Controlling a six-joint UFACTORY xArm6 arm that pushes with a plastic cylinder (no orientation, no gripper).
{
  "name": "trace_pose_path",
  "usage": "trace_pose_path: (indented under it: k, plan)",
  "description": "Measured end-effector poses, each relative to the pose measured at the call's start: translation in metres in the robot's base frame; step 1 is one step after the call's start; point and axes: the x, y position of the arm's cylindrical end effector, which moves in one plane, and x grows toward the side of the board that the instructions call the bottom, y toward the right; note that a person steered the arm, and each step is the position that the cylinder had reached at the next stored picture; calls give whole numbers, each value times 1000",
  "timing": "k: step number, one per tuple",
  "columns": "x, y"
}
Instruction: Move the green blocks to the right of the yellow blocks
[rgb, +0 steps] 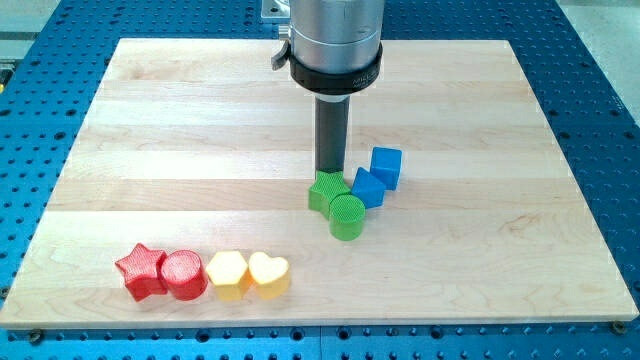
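Two green blocks sit just right of the board's middle: a green star-like block (324, 190) and a green cylinder (347, 216) touching it at its lower right. My tip (330, 172) is at the top edge of the green star block, touching or nearly touching it. Two yellow blocks lie near the view's bottom left: a yellow block (228, 274) and a yellow heart (269, 273), side by side. The green blocks are up and to the right of the yellow ones.
Two blue blocks, a blue block (367, 187) and a blue cube (386, 166), lie to the right of the green ones, only the first touching them. A red star (140, 271) and a red cylinder (183, 274) lie left of the yellow blocks. The wooden board (150, 150) lies on a blue perforated table.
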Motion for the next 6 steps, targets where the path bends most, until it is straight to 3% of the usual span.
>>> trace_pose_path:
  k: [6]
  plan:
    - [117, -26]
